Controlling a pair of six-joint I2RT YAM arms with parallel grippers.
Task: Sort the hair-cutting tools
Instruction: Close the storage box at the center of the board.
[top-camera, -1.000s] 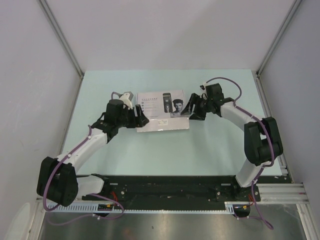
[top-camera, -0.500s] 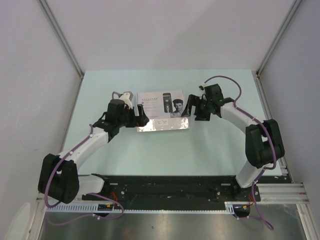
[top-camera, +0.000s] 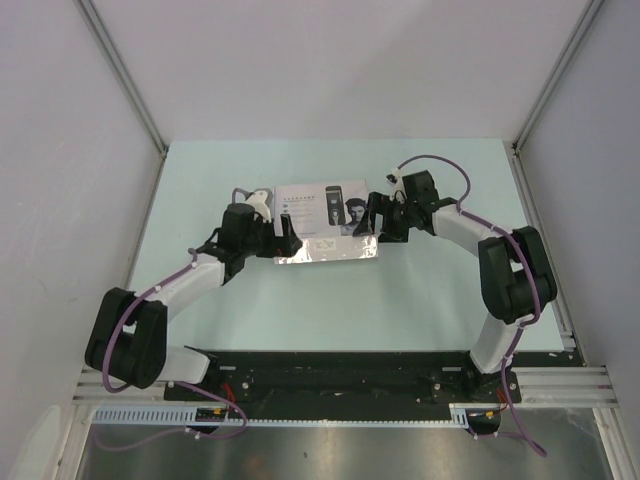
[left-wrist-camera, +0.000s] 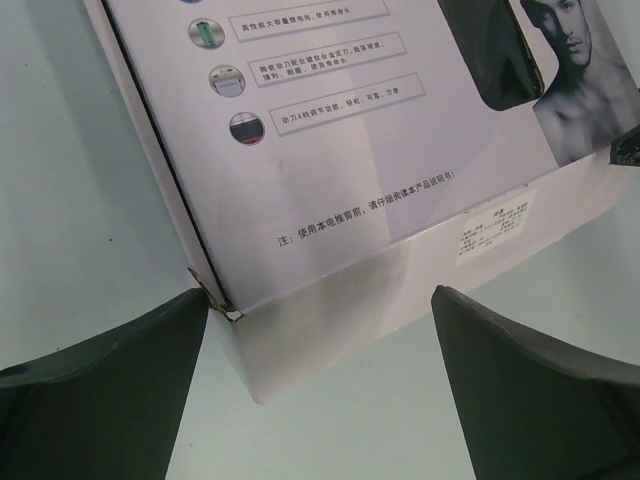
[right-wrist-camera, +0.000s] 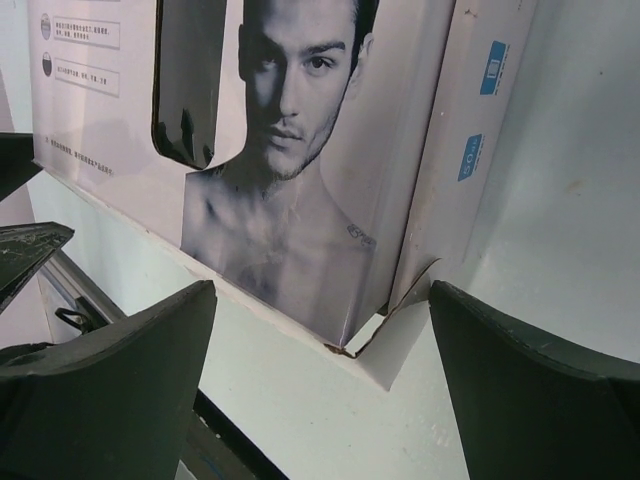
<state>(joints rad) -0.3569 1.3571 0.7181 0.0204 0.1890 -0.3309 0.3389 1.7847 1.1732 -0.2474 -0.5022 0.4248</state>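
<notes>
Presently find flat white box (top-camera: 325, 222) with printed lid lying on pale green bench (top-camera: 330, 310), roughly mid-bench, lid on and contents hidden. Cannot locate hair-cutting tools in any view for that reason. Note left gripper (top-camera: 283, 237) low at box's near-left corner, jaws spread wide, nothing held. From left wrist view, see its two dark fingers (left-wrist-camera: 110, 390) straddling that corner: left one just beside a small frayed tab (left-wrist-camera: 213, 292) at box edge, right one apart from box's near side; cannot resolve whether left one touches. Note right gripper (top-camera: 377, 215) at box's right end, jaws likewise wide apart, empty. From right wrist view, see its fingers (right-wrist-camera: 110, 380) on either side of near-right corner, neither pressing on cardboard; see also side flap (right-wrist-camera: 392, 360) there standing slightly ajar, and blue labels on box's right side wall. Read on lid: man's portrait at right, rows of small icons with printed text at left, dark oblong shape between them. Cannot tell whether dark shape is a window or mere print. See both arms bent inward toward box from opposite sides.
</notes>
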